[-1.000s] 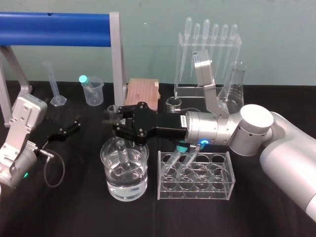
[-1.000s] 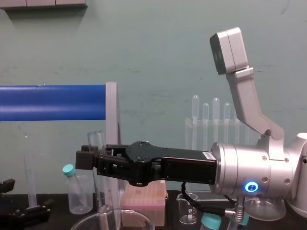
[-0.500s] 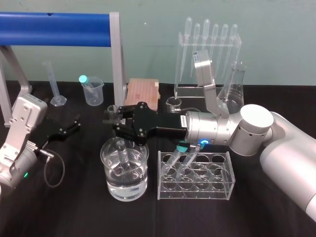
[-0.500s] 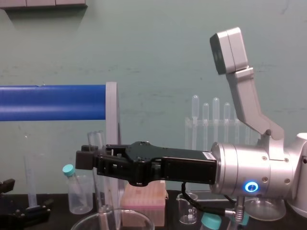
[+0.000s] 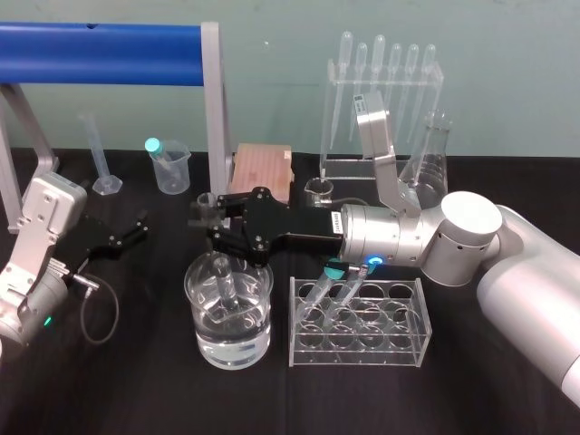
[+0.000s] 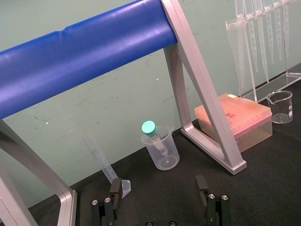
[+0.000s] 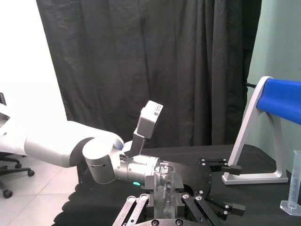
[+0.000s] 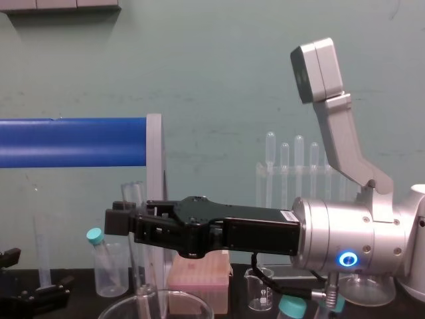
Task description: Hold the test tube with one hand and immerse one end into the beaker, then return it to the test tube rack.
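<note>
The test tube [image 5: 220, 272] stands nearly upright with its lower end inside the wide glass beaker [image 5: 198, 292], which holds clear liquid. My right gripper [image 5: 205, 217] reaches in from the right above the beaker and is shut on the tube near its rimmed mouth. In the chest view the test tube [image 8: 135, 203] rises past the right gripper [image 8: 123, 221] above the beaker's rim [image 8: 126, 307]. In the right wrist view the tube [image 7: 164, 187] sits between both fingers [image 7: 135, 208]. The clear test tube rack [image 5: 399, 335] stands to the right of the beaker. My left gripper [image 5: 129, 234] rests open at the far left.
Two teal-capped tubes [image 5: 328, 283] lean in the rack. Behind stand a pipette stand [image 5: 381, 100], a conical flask [image 5: 433, 154], a small beaker [image 5: 318, 190], a pink box [image 5: 263, 170], a plastic cup [image 5: 170, 166] and a graduated cylinder [image 5: 98, 159]. A blue bar frame [image 5: 109, 41] spans the back left.
</note>
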Motion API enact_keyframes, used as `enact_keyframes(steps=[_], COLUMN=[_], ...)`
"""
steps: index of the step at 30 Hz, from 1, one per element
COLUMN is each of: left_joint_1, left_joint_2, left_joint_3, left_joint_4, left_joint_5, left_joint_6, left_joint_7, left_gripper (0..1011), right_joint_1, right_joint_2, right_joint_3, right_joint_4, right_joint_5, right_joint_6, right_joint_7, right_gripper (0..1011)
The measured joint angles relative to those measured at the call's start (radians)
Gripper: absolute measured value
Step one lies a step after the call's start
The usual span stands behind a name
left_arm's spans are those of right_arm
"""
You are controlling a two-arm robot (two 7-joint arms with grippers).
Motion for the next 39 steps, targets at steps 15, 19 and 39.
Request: enact_keyframes(steps=[15, 19, 39], left_joint_1=[0.000, 0.000, 0.000], left_joint_2=[0.000, 0.000, 0.000], left_joint_3=[0.000, 0.000, 0.000], left_joint_4=[0.000, 0.000, 0.000], left_joint_5=[0.000, 0.000, 0.000], left_joint_6=[0.000, 0.000, 0.000], left_joint_7=[0.000, 0.000, 0.000], left_gripper=[1000, 1000, 1000], right_joint_1=[0.000, 0.000, -0.052], right_joint_2=[0.000, 0.000, 0.108], right_joint_3=[0.000, 0.001, 0.122], right_joint_4=[0.000, 0.000, -0.244], right_joint_5=[0.000, 0.002, 0.115], right_joint_6=[0.000, 0.000, -0.059], right_joint_7=[0.000, 0.003, -0.020], right_gripper=[243, 243, 243])
